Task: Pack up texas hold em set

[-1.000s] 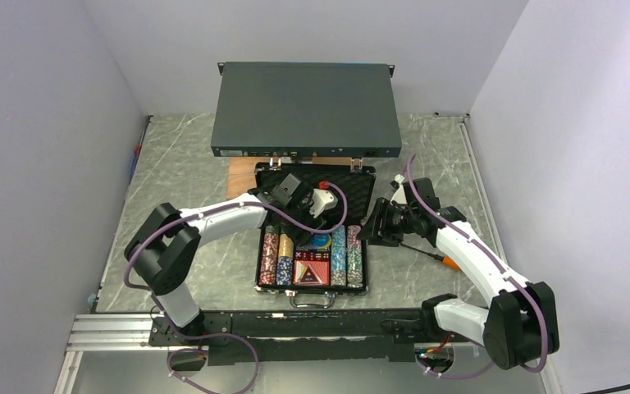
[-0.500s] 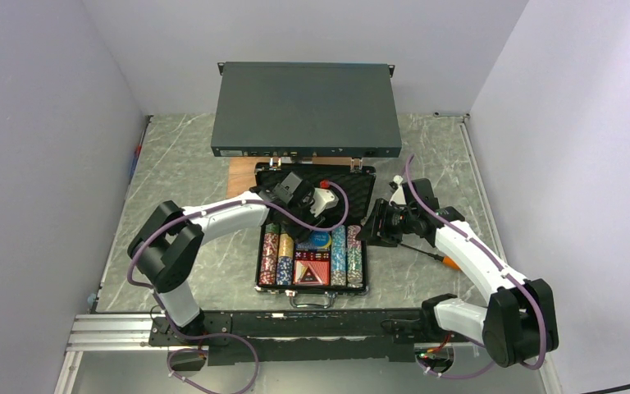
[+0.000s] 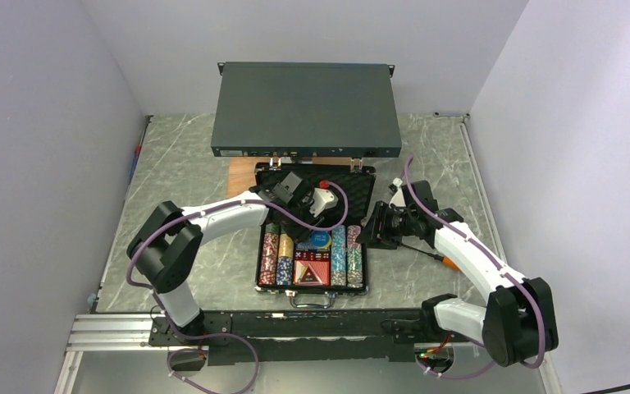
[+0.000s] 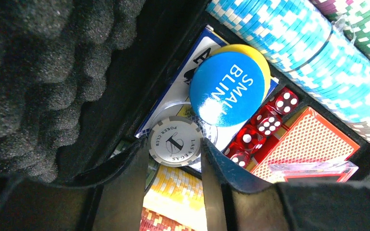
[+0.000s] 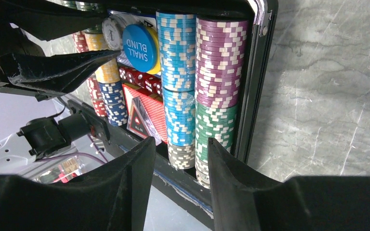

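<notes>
The texas hold em set's black case point(image 3: 353, 187) lies open mid-table, with chip rows point(image 5: 219, 72), red dice point(image 4: 265, 122), a red card deck point(image 4: 313, 144) and a blue "small blind" disc point(image 4: 226, 89) over a yellow disc point(image 4: 255, 52). My left gripper point(image 4: 173, 144) reaches into the case near its hinge point(image 3: 308, 232). Both its fingertips touch the rim of a grey-white poker chip point(image 4: 176, 141), which stands above the tray. My right gripper point(image 5: 180, 142) hovers at the case's right edge point(image 3: 367, 232), open, with nothing between its fingers.
A large dark grey rack box point(image 3: 308, 107) sits behind the case, a wooden board point(image 3: 242, 176) at its front left corner. An orange-handled screwdriver point(image 3: 449, 263) lies under the right arm. White walls close in both sides.
The left jaws have narrowed onto the grey-white chip. Both arms have hardly shifted.
</notes>
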You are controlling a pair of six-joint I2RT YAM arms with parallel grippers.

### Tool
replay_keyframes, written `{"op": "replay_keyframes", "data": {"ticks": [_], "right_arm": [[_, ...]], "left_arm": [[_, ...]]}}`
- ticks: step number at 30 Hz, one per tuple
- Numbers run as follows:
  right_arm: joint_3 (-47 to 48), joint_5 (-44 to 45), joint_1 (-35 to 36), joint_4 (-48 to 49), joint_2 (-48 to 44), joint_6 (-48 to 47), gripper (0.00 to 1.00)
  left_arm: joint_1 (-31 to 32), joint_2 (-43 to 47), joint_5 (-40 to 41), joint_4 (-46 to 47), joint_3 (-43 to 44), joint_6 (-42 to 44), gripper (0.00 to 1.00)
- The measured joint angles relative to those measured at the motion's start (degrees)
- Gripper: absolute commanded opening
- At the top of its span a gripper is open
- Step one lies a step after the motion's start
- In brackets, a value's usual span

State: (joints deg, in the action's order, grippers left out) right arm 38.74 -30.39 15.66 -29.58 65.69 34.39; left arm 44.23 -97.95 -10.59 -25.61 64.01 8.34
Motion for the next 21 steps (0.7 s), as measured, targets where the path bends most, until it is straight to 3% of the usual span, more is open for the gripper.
{"op": "replay_keyframes", "data": {"ticks": [2, 8, 21], "right_arm": [[-0.2, 0.0, 0.0, 0.1, 0.0, 0.1, 0.46], [-0.3, -0.2, 0.0, 0.2, 0.0, 0.1, 0.46], [-0.7, -0.2, 0.0, 0.7, 0.0, 0.1, 0.45]], "left_arm": [[0.0, 0.1, 0.2, -0.4, 0.0, 0.0, 0.56], [0.6, 0.1, 1.0, -1.4, 0.4, -0.2, 0.6], [1.9, -1.1, 3.6, -1.6, 1.0, -0.2, 0.55]]}}
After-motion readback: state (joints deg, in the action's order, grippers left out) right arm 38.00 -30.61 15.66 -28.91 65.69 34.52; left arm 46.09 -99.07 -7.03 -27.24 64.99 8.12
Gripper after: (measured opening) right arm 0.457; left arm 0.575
